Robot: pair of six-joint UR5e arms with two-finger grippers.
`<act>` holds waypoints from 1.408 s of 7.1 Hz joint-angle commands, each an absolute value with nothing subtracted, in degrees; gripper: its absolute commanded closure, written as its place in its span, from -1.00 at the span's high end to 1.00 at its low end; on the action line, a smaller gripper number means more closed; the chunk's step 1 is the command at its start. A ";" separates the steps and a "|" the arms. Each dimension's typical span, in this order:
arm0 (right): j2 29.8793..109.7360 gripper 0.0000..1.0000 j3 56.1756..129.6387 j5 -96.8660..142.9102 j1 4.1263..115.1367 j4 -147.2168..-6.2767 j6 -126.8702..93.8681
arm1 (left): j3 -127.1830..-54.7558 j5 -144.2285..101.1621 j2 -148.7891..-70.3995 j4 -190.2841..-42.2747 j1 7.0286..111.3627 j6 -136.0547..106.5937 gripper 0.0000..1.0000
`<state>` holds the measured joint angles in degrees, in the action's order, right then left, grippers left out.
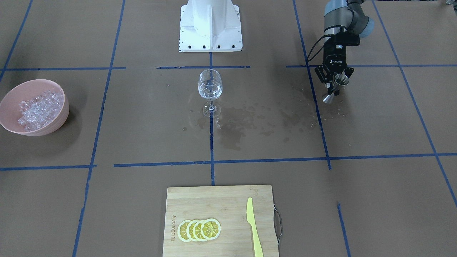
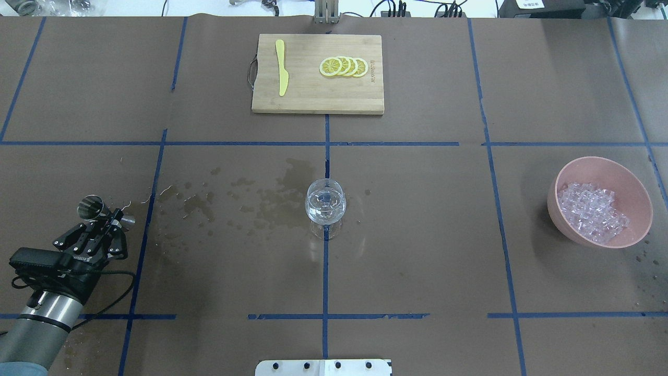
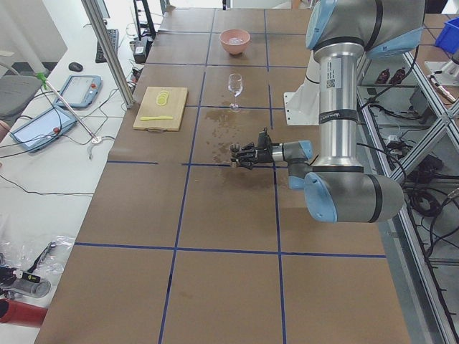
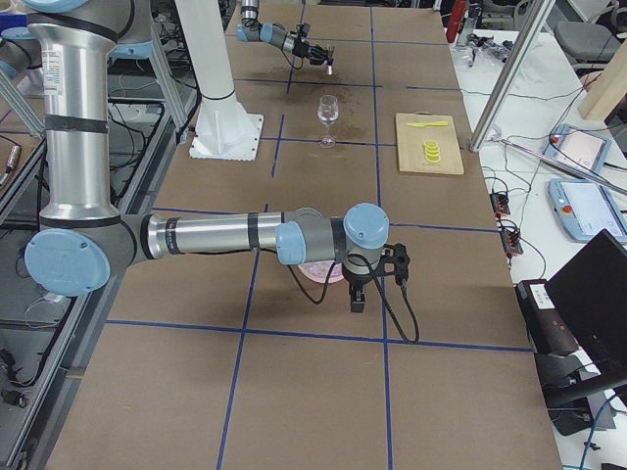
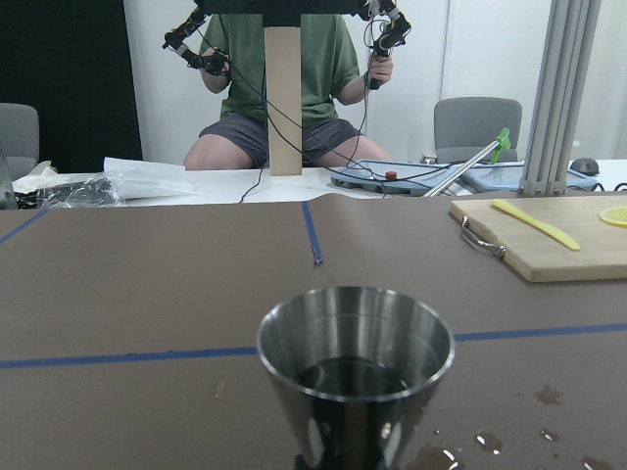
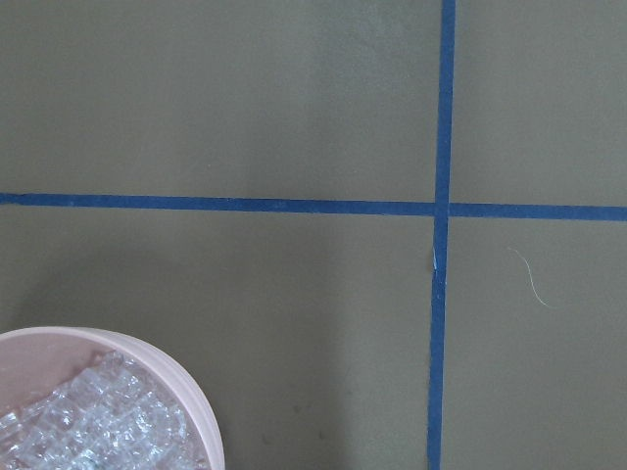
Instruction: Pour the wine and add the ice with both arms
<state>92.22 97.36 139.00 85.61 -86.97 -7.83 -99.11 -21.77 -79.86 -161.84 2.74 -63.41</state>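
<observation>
A clear wine glass (image 1: 210, 89) stands upright at the table's middle (image 2: 325, 206); whether it holds wine is hard to tell. My left gripper (image 1: 335, 85) is shut on a steel jigger (image 2: 93, 207), held upright above the table, far to the glass's side. In the left wrist view the jigger (image 5: 355, 372) has a little liquid at its bottom. The ice (image 2: 592, 211) is heaped in a pink bowl (image 2: 636, 198). My right gripper (image 4: 356, 297) points down beside that bowl (image 6: 201, 411); I cannot tell if it is open or shut.
Dark wet stains (image 2: 261, 198) spread over the brown paper between jigger and glass. A bamboo cutting board (image 2: 313, 102) with lemon slices (image 2: 344, 67) and a yellow knife (image 2: 282, 68) lies at the far edge. The white pedestal (image 1: 210, 25) stands behind the glass.
</observation>
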 commanded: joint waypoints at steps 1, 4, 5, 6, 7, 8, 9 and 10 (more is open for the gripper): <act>92.81 1.00 97.73 140.78 85.61 -86.75 -7.82 | -100.98 -21.27 -82.77 -173.99 2.55 -44.11 -1.00; 92.99 1.00 107.45 142.03 81.77 -86.75 -13.08 | -99.85 -21.18 -93.47 -169.58 2.55 -36.74 -1.00; 92.99 1.00 110.27 141.94 78.26 -86.40 -21.62 | -99.84 -21.18 -96.04 -166.50 2.64 -36.74 -1.00; 92.81 1.00 112.65 139.86 71.18 -80.74 -31.37 | -99.84 -21.18 -96.41 -166.12 2.81 -36.74 -1.00; 94.20 1.00 112.41 137.75 68.23 -72.51 -38.51 | -99.93 -21.44 -97.20 -165.85 3.07 -36.74 -1.00; 97.00 1.00 112.50 137.20 66.46 -69.73 -38.76 | -99.84 -21.97 -97.47 -165.59 3.60 -36.56 -1.00; 98.60 1.00 112.50 135.89 64.18 -69.70 -38.93 | -99.93 -22.84 -99.21 -164.80 3.69 -36.30 -1.00; 98.61 1.00 112.41 135.44 63.99 -69.70 -38.94 | -99.93 -23.72 -100.62 -164.62 3.87 -36.12 -1.00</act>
